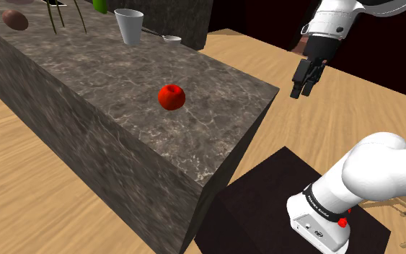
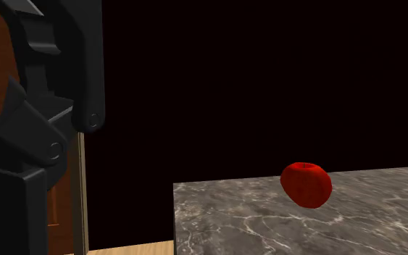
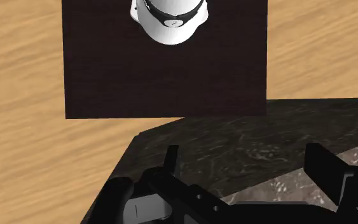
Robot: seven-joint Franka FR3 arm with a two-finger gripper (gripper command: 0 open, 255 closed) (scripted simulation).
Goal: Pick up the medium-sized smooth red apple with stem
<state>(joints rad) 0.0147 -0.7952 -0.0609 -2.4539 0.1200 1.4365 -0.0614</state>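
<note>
The red apple [image 1: 171, 96] sat on the dark veined counter [image 1: 100, 76], well apart from the black gripper [image 1: 301, 91], which hung in the air, fingers spread wide and holding nothing.

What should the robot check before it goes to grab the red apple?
1. Apple sits alone on the counter: ok.
2. Gripper open: ok, its fingers stand apart in the wrist view.
3. Gripper over the apple: not ok, it hangs in the air well to the shoulder view's right of it.
4. Way to the apple free: ok, the white cup stands far off.
5. Apple's stem spotted: cannot tell.
</note>
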